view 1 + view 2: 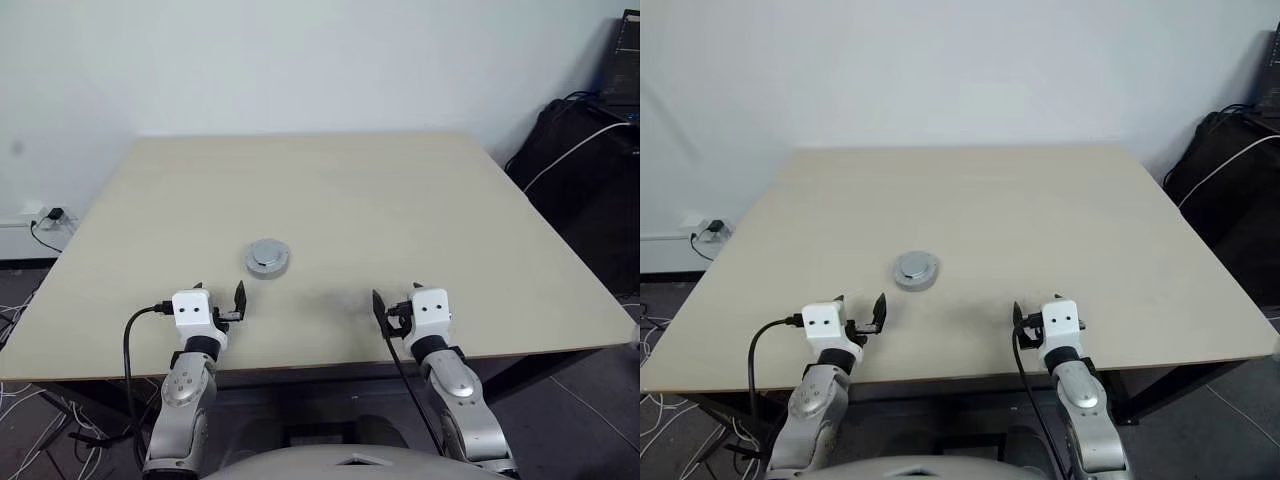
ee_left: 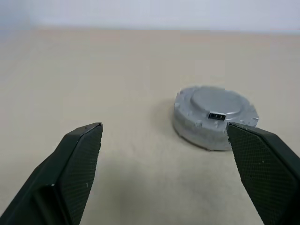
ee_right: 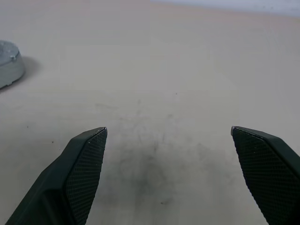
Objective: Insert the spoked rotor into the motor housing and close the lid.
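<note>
Showing lid [image 2: 214, 104] connector slot, left wrist view

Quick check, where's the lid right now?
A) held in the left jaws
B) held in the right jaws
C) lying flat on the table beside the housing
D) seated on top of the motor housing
D: the flat round silver metal lid caps the squat round motor housing; both grippers' jaws stand open and empty.

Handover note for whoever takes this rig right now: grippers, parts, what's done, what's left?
Left gripper: open, empty, at the near table edge.
Right gripper: open, empty, at the near edge too.
Housing: on the table ahead of the left gripper, lid seated on top.
Done: lid looks closed; rotor can't be seen, presumably inside.
Left: apparently nothing; check the lid sits flush.
</note>
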Motion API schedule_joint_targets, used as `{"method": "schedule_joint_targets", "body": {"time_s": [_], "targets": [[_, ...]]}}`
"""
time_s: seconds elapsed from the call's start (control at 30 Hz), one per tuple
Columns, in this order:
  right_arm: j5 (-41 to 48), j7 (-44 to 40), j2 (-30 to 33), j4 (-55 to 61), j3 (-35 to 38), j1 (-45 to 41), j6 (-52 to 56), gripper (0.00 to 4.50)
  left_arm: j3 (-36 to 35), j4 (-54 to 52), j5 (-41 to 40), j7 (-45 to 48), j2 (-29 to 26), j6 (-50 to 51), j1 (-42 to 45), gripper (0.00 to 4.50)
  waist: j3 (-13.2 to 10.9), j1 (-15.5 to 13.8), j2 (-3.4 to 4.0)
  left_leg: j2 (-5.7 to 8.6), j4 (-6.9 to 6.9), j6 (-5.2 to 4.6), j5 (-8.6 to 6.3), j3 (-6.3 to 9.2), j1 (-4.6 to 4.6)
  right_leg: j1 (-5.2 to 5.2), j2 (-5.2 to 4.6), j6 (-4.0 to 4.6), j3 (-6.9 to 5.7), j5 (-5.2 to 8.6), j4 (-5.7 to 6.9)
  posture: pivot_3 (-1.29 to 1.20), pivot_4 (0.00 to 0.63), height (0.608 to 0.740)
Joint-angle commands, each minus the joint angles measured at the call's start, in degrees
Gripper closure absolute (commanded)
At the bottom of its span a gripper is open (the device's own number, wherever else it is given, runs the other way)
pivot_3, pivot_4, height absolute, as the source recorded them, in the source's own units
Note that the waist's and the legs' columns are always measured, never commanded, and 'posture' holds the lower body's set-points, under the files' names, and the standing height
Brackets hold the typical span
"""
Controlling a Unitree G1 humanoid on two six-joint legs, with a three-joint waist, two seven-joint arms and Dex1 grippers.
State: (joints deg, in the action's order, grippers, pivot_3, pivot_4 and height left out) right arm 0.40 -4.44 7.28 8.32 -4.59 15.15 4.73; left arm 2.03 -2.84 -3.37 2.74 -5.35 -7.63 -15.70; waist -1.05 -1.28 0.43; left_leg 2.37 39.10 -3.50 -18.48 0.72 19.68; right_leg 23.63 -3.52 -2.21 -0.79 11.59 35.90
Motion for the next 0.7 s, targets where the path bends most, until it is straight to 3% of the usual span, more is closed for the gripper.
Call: {"method": "schedule_joint_targets", "body": {"time_s": [0.03, 0.27, 0.4, 0.7], "targets": [[-3.15, 4.77, -0.89, -1.55, 2.52, -0.45, -8.8, 0.0, 1.34, 1.61, 3.38, 0.5, -0.44, -5.82, -0.68, 0.02, -0.03, 0.03, 0.05, 0.0, 0.0, -0.02, -0.01, -0.02, 0.0, 0.0, 0.0, -0.05, 0.0, 0.03, 0.0, 0.0, 0.0, 0.74], [-1.6, 6.45, -4.01, -1.93, 4.83, -0.28, -6.21, 0.0, 1.09, 4.01, 2.62, 1.01, 1.03, -9.13, -1.12, 0.02, -0.11, 0.02, 0.0, -0.01, 0.0, -0.12, -0.05, -0.05, 0.03, 0.02, -0.04, -0.09, -0.03, 0.06, 0.0, 0.0, 0.0, 0.74], [3.41, 2.94, -5.4, -2.07, 5.53, -0.1, -7.5, 0.0, 0.89, 4.21, 2.61, 1.69, 1.35, -9.0, -1.1, 0.02, -0.13, 0.06, 0.0, -0.01, 0.01, -0.18, -0.08, -0.08, 0.03, 0.02, -0.07, -0.11, -0.03, 0.07, -0.02, 0.0, 0.0, 0.74], [4.09, 1.72, -5.81, -3.54, 5.58, -0.51, -6.37, 0.0, -0.42, 4.12, 2.31, 1.37, 1.93, -8.36, -0.31, 0.02, -0.14, 0.08, 0.01, -0.01, 0.01, -0.23, -0.11, -0.09, 0.03, 0.02, -0.07, -0.13, -0.04, 0.09, -0.03, 0.0, 0.0, 0.74]]}}
